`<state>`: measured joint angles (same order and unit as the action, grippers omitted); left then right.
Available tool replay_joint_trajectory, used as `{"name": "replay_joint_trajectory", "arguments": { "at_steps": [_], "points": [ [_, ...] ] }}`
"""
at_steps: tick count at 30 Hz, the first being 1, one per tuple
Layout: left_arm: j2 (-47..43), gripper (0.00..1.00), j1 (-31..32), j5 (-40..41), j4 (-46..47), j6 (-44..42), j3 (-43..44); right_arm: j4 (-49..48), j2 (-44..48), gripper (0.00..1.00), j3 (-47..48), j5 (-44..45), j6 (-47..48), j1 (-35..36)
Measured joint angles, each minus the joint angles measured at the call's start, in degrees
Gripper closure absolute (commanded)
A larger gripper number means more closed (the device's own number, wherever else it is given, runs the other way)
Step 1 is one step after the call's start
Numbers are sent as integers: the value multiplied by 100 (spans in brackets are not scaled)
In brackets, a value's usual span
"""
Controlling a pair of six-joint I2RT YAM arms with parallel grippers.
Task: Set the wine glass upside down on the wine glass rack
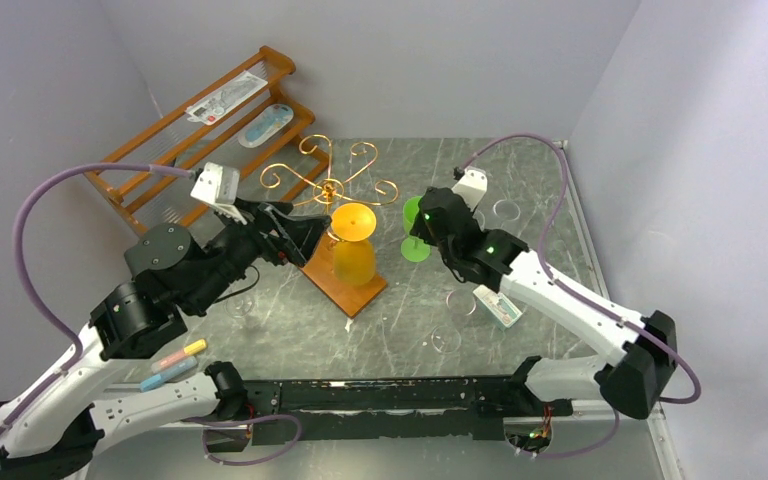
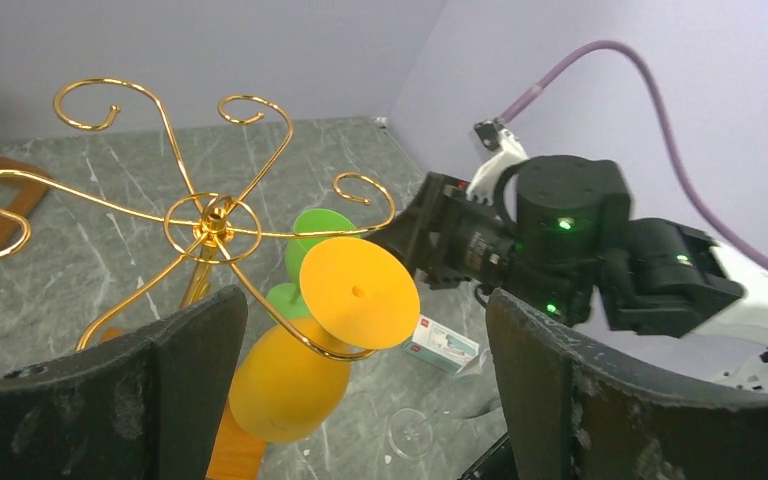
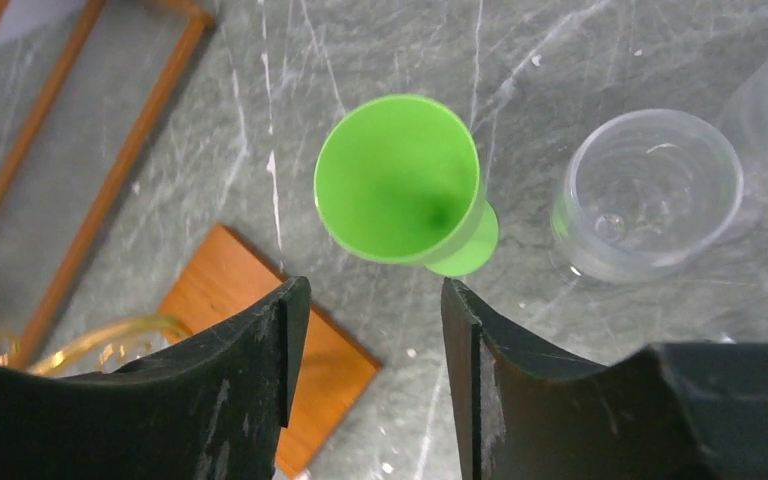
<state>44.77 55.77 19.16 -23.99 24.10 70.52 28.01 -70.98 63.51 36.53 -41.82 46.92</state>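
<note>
Holds right pincer (image 3: pixel 372 300) apart over upright green wine glass (image 3: pixel 400 180) mid-frame, left pincer (image 2: pixel 365 310) apart before orange glass (image 2: pixel 290 385) inverted on wine glass rack (image 2: pixel 215 222).

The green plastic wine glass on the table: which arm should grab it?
Right: the right pincer hangs open above the green plastic wine glass; the left pincer faces the gold wire rack.

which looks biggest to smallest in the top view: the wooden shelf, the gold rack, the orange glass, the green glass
1. wooden shelf
2. gold rack, base included
3. orange glass
4. green glass; the right gripper hides part of it, so its place below the orange glass is unsure
</note>
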Motion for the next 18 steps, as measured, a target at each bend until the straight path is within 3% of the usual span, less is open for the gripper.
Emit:
{"name": "replay_joint_trajectory", "arguments": {
  "at_steps": [7,18],
  "points": [
    [-212,7,0,2,122,103,-125,-341,-673,53,0,-160,-938,-688],
    [-188,7,0,173,197,-107,-280,-297,-796,56,-57,-98,-1484,-721]
  ]
}}
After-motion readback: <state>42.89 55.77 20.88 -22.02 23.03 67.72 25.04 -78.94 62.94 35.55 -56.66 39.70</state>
